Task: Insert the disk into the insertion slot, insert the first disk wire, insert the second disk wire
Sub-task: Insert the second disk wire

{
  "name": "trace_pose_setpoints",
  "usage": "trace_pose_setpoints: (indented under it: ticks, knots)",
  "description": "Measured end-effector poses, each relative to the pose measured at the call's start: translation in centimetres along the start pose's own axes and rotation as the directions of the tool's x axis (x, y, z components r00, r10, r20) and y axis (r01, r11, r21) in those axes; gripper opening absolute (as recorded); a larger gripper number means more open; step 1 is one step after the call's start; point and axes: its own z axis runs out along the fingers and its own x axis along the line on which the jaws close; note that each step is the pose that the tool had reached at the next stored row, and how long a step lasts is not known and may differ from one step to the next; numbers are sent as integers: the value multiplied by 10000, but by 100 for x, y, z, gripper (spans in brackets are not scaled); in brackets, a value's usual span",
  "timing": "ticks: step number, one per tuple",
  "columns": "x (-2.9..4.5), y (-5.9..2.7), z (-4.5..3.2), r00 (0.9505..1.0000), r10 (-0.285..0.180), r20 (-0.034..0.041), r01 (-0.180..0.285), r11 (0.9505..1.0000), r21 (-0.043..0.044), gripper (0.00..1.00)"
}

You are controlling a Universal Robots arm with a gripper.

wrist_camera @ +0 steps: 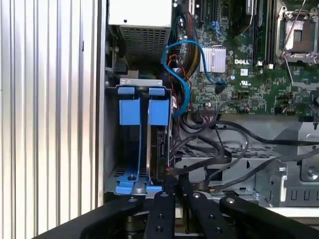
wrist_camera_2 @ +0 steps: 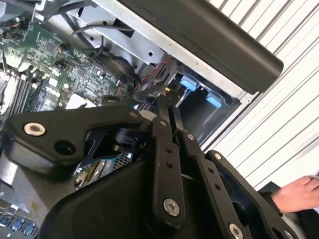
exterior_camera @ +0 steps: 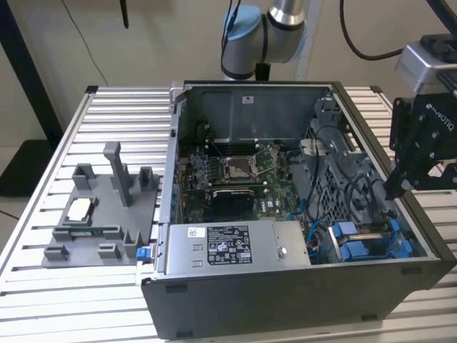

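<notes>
The insertion slot (exterior_camera: pixel 364 239) is a grey metal bay with blue rails in the open computer case's near corner, on the exterior view's right. Both wrist views also show the slot (wrist_camera: pixel 142 114) (wrist_camera_2: pixel 199 92). A dark edge (wrist_camera: pixel 162 147) stands in the bay beside the rails; it looks like the disk. My black gripper (exterior_camera: pixel 391 193) hangs just above the case's side wall over the bay. Its fingers are pressed together at the tip (wrist_camera_2: pixel 168 102) (wrist_camera: pixel 172 180), shut on the plug of a black disk wire (wrist_camera: pixel 219 149) that loops away across the drive cage.
A grey plastic tray (exterior_camera: pixel 100 214) with upright posts lies on the slatted table (exterior_camera: pixel 71 300) beside the case. The power supply (exterior_camera: pixel 235 246), motherboard (exterior_camera: pixel 235 171) and a blue cable (wrist_camera: pixel 182 74) crowd the area near the bay. A person's hand (wrist_camera_2: pixel 299 194) rests outside the case.
</notes>
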Motion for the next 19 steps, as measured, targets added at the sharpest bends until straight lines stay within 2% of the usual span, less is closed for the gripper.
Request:
trace_pose_setpoints:
  ticks: [9,15,19]
  knots:
    - [-48,218,-120,10000,46,11,-46,10000,5,16]
    - [-68,406,-125,10000,58,12,-58,10000,41,16]
    - [-67,438,-115,10000,55,12,-55,10000,80,16]
